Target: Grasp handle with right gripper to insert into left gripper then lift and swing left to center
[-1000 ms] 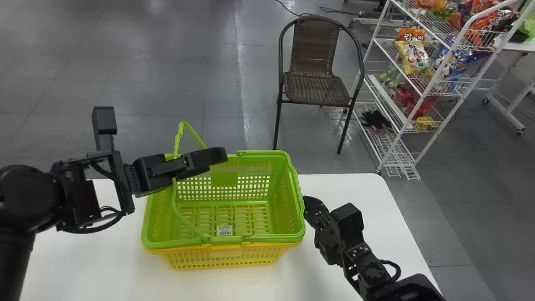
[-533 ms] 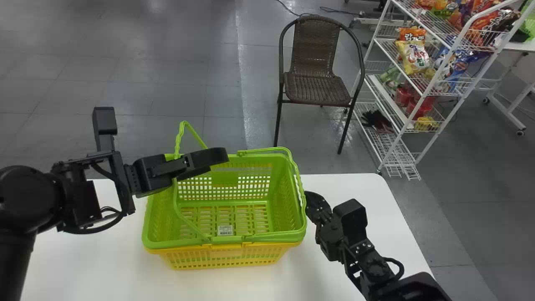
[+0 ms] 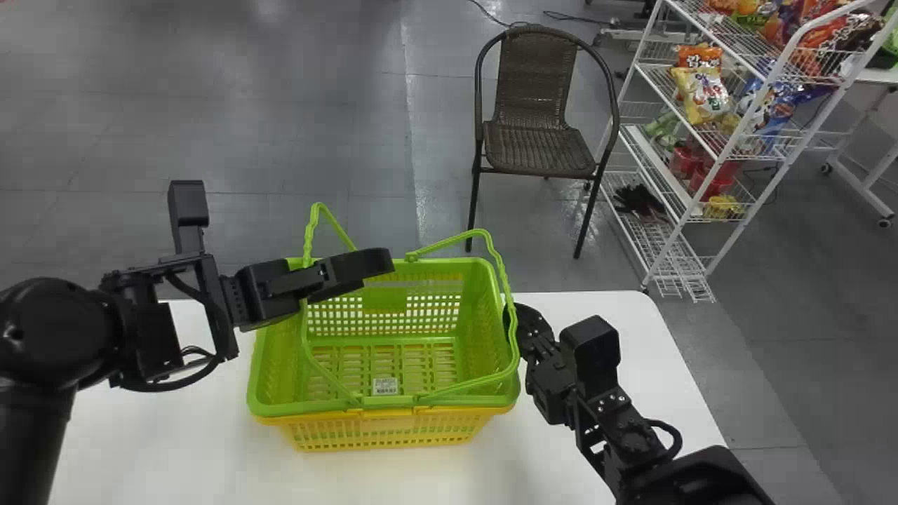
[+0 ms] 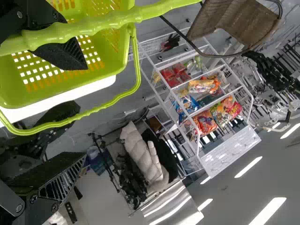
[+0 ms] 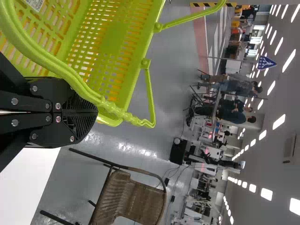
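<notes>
A small white label (image 3: 385,386) is lying on the floor of the green basket (image 3: 316,408), and its print is looking too small to read. A blue sign (image 5: 266,63) is hanging in the room behind, in the right wrist view. On the rack (image 3: 684,284), the snack bags (image 3: 704,95) are carrying colourful print.

The left end effector (image 3: 375,261) is reaching over the green basket's left side and is hiding part of the left handle (image 3: 309,235). In the left wrist view its 2 fingers are standing spread apart, with the left handle crossing in front of 1 of them; whether they are touching is staying unclear. The right end effector (image 3: 518,319) is holding its 2 fingers pressed together just beside the right handle (image 3: 501,270), which is partly covering them in the right wrist view; contact is looking hard to make out. The head view's edges are cutting off both arms and the rack's top.

2 baskets are sitting on the bench (image 3: 175,442): the green basket is resting inside the yellow basket (image 3: 382,429), which is mostly hidden beneath it. 2 green handles are standing raised, 1 on each side. 1 brown chair (image 3: 539,151) is standing beyond the bench, and dark gloves (image 3: 640,202) are lying on a low rack shelf.
</notes>
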